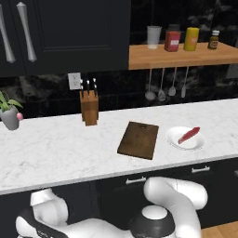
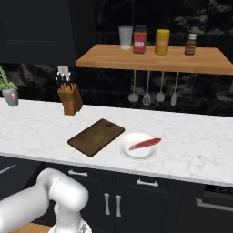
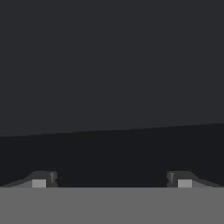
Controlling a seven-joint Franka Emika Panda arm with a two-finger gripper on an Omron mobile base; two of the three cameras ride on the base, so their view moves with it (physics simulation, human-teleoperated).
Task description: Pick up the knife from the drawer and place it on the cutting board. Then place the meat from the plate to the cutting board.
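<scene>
The dark brown cutting board (image 1: 138,139) (image 2: 96,136) lies bare on the white marble counter. To its right stands the white plate (image 1: 174,139) (image 2: 127,152) with the red meat (image 1: 189,135) (image 2: 145,144) lying across it. Under the counter edge a dark drawer (image 1: 135,175) (image 2: 78,168) with a short silver bar handle looks closed, and the knife is hidden. In the hand view my gripper (image 3: 111,179) is open, its tips far apart with nothing between them, facing a plain dark surface close ahead. The arm is folded low in front of the cabinets.
A wooden knife block (image 1: 89,108) (image 2: 69,101) stands at the back of the counter, a potted plant (image 1: 10,117) at the far left. A wooden shelf (image 1: 186,55) above carries jars, with utensils (image 1: 162,88) hanging below it. A second drawer (image 1: 201,169) sits further right.
</scene>
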